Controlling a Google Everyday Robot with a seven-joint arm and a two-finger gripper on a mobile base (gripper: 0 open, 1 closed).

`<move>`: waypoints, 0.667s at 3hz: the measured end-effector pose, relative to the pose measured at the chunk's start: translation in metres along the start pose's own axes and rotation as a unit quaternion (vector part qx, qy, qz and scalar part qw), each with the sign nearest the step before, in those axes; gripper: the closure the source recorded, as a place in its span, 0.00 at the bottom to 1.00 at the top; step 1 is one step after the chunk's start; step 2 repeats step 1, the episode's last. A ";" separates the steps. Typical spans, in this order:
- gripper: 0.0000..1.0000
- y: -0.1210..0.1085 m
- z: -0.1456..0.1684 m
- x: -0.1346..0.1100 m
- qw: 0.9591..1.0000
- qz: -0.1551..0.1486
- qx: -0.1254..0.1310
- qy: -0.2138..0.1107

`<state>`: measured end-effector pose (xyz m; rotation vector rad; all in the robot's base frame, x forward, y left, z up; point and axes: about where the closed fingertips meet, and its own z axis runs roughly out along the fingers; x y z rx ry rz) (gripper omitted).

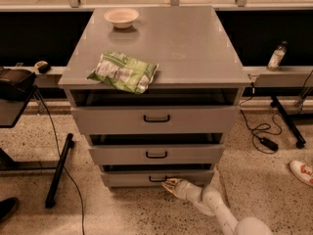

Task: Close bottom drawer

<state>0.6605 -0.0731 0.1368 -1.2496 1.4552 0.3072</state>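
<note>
The bottom drawer (132, 179) is the lowest of three in the grey metal cabinet (195, 53). Its short front panel stands slightly out, with a thin dark gap above it. Its small dark handle (155, 179) sits at the centre. My gripper (169, 184) is low near the floor, its tip against the drawer front just right of and below the handle. My white arm (215, 210) runs from the bottom right corner up to it.
The middle drawer (156, 154) and top drawer (156, 119) stand slightly out too. A green snack bag (123, 72) and a white bowl (121, 17) lie on the cabinet top. A black stand leg (58, 170) is on the left; cables (259, 133) and a shoe (302, 172) are on the right.
</note>
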 end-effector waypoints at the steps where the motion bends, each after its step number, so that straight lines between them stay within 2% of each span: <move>1: 1.00 0.018 -0.043 0.026 1.000 0.000 -0.017 -0.002; 2: 1.00 0.018 -0.043 0.026 1.000 0.000 -0.017 -0.002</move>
